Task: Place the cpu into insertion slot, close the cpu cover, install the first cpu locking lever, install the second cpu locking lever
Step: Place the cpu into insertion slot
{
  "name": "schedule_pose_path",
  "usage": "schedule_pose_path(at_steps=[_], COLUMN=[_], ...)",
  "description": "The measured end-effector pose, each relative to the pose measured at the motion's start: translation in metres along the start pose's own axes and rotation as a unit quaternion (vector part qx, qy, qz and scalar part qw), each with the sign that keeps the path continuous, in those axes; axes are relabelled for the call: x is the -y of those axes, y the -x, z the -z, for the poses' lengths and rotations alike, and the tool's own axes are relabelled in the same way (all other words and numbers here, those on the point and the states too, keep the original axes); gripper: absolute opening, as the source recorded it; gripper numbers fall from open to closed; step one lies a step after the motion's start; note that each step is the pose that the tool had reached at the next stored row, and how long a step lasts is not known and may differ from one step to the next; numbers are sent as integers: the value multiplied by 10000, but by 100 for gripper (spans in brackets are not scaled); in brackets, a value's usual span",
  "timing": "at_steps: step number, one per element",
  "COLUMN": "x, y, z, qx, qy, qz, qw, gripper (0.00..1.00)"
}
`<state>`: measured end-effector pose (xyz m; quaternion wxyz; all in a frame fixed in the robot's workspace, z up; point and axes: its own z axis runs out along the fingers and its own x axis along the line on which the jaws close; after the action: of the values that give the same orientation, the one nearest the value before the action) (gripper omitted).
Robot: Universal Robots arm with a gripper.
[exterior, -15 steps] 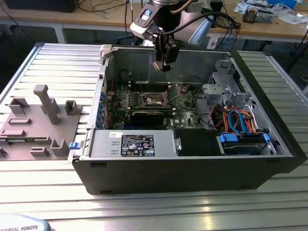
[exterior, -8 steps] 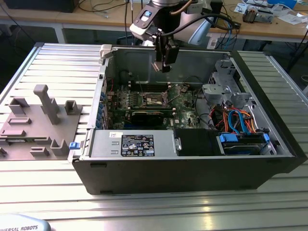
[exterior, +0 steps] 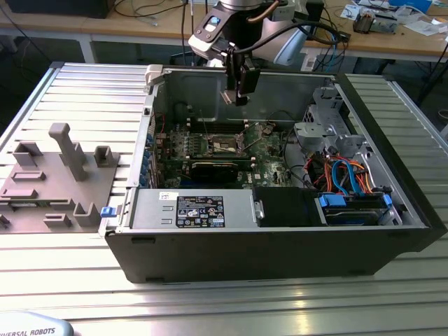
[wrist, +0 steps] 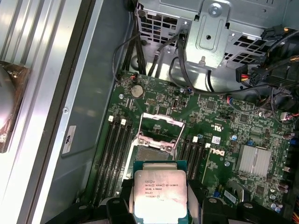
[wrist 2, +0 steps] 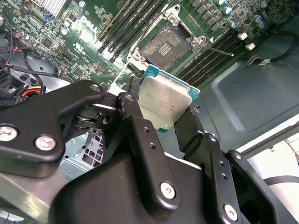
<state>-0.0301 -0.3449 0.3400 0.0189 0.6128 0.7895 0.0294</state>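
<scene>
My gripper (exterior: 241,89) hangs upper centre in the exterior view, jaws pinching the cpu (wrist 2: 166,100) by opposite edges, flat, which I judge matches the slot (wrist: 154,150). That sits bare mid-frame below, its cover (wrist: 162,117) tipped up clear.

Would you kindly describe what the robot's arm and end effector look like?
The arm has a pale silver-grey wrist housing with a blue cap and a black cable looping beside it. The end effector is matte black, with angular, jointed linkage fingers fastened by round silver screws.
</scene>
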Motion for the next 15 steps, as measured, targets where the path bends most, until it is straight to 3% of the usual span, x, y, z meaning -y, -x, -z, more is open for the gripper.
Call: schedule_pose_path(at_steps=[15], x=[-17], y=[-15], z=[-5], qx=[0], qy=[0], qz=[0], qw=[10000], gripper=[54])
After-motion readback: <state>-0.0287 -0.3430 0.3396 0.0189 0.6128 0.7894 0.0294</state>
